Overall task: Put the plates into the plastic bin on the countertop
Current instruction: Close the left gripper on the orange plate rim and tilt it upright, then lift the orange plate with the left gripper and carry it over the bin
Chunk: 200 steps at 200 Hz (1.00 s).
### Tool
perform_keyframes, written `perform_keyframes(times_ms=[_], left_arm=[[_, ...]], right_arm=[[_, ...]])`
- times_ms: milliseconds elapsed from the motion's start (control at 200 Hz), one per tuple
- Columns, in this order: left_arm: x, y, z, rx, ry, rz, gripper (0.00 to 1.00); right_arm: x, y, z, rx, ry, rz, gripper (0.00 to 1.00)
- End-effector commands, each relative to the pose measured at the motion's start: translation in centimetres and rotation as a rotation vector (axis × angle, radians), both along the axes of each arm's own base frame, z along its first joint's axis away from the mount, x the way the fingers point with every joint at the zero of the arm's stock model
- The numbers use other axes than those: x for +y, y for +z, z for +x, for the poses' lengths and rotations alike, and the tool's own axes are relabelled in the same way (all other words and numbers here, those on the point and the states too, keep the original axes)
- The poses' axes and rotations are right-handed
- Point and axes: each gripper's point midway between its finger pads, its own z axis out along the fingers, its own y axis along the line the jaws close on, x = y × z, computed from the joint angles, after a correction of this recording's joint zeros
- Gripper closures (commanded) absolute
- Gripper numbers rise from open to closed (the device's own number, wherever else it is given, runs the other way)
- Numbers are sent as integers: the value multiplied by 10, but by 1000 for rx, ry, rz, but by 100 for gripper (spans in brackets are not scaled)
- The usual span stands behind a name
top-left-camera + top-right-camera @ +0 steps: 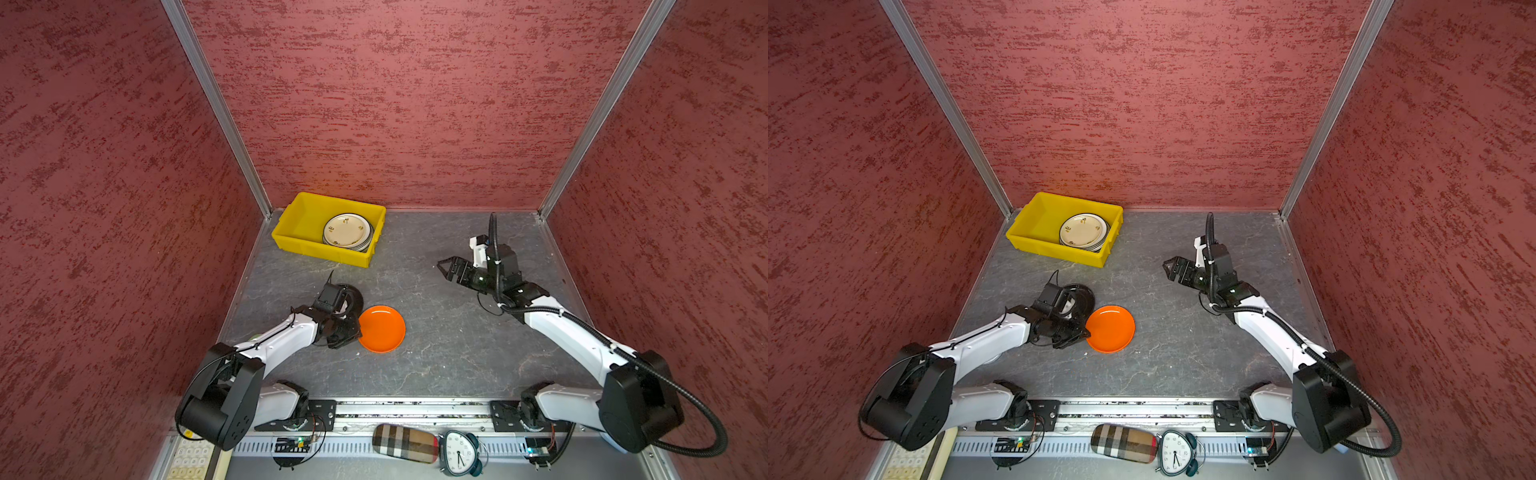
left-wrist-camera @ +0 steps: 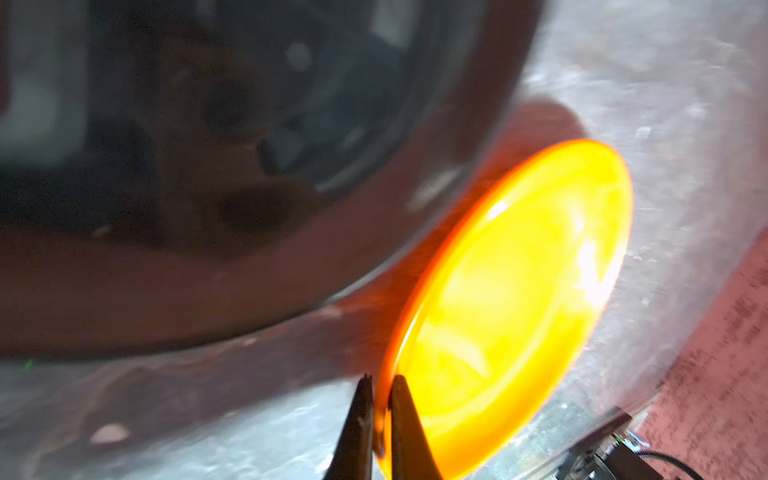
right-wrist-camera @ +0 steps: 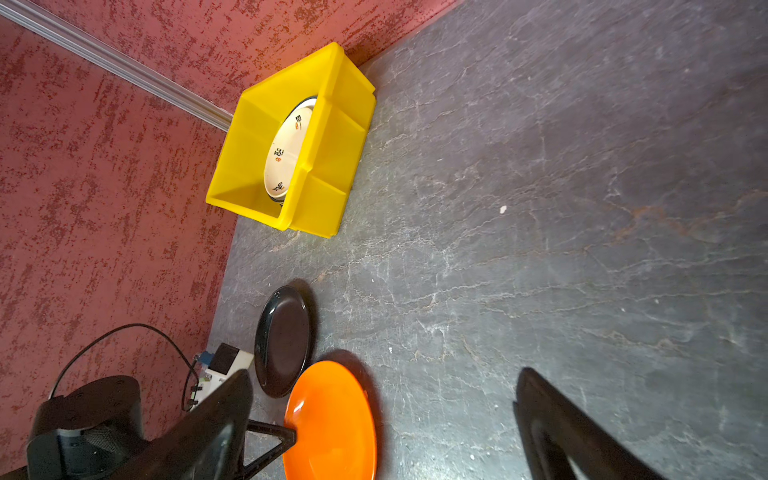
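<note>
Beside one black plate (image 3: 282,340), one orange plate (image 1: 382,329) (clamped in left jaws), right jaws apart

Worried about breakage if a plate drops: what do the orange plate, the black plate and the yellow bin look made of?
Orange plate: probably plastic or melamine, glossy, glowing as if translucent.
Black plate: glossy, mirror-like reflections; ceramic or melamine, unclear.
Yellow bin: moulded plastic, ribbed walls, satin sheen.
</note>
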Motion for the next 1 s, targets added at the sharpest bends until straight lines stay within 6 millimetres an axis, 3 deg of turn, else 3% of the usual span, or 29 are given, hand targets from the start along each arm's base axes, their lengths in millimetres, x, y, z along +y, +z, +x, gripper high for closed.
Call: perform_keyframes(times_ms=[0, 346, 526, 746, 997], left_arm=[[-8, 12, 12, -41, -8, -3, 98], [-25, 36, 40, -137, -37, -30, 100], [-42, 56, 69, -205, -50, -72, 100], [-62, 68, 98, -250, -64, -108, 100], [-92, 107, 134, -352, -104, -166, 100]], right_arm=[[-2, 2, 4, -5, -6, 11, 1], [-2, 2, 0, 17, -8, 35, 1], [-8, 1, -9, 15, -21, 34, 1], [-17, 0, -20, 15, -43, 26, 1], [-20, 6, -21, -10, -61, 39, 1]])
